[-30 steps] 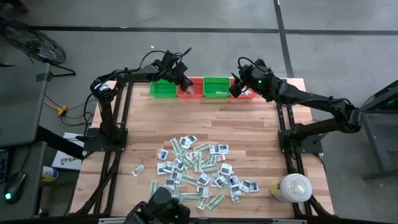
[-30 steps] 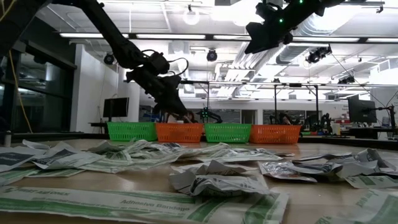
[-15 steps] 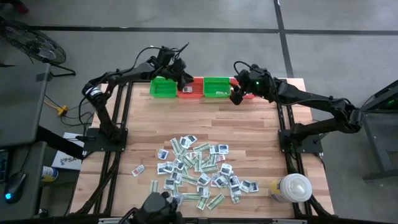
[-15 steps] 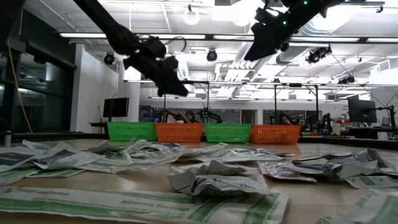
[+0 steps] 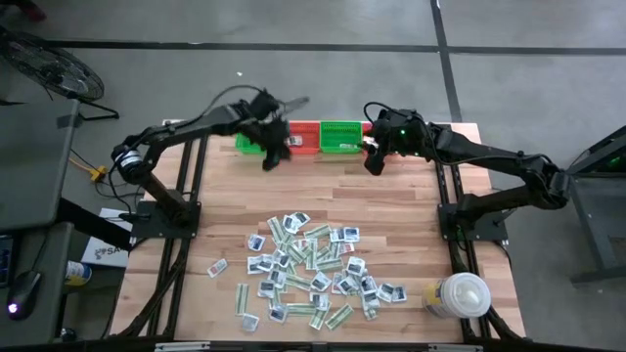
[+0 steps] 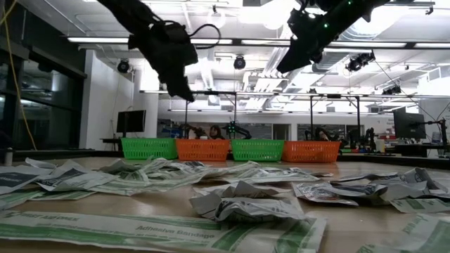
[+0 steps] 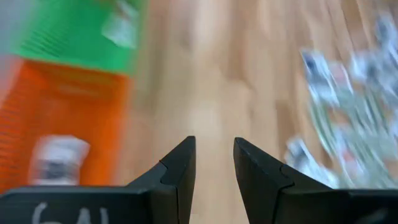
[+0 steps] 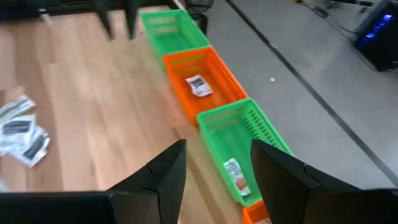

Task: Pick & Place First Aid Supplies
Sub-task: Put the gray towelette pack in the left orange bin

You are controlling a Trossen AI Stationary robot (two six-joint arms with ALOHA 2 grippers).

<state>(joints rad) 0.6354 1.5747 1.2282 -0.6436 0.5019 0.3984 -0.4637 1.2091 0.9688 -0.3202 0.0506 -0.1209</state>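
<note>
Now the worktop (image 5: 391,196) carries it all: four baskets (image 5: 318,137) in a row along the far edge, green and orange by turns, and a wide heap of packets (image 5: 311,266) toward the near side. One packet already lies in an orange basket (image 8: 199,84) and one in a green basket (image 8: 235,171).

Left hand (image 5: 272,156) hangs just near of the baskets, fingers apart, nothing between them. Right hand (image 5: 375,159) hovers by the right end of the row, fingers spread, also empty.

These packets look paper-light, thin and crinkly, so they should flex and slide. Best bet, I'd say, is a loose one at the heap's edge (image 5: 217,265), nipped by a raised corner, since overlapping neighbours could easily come along too.
</note>
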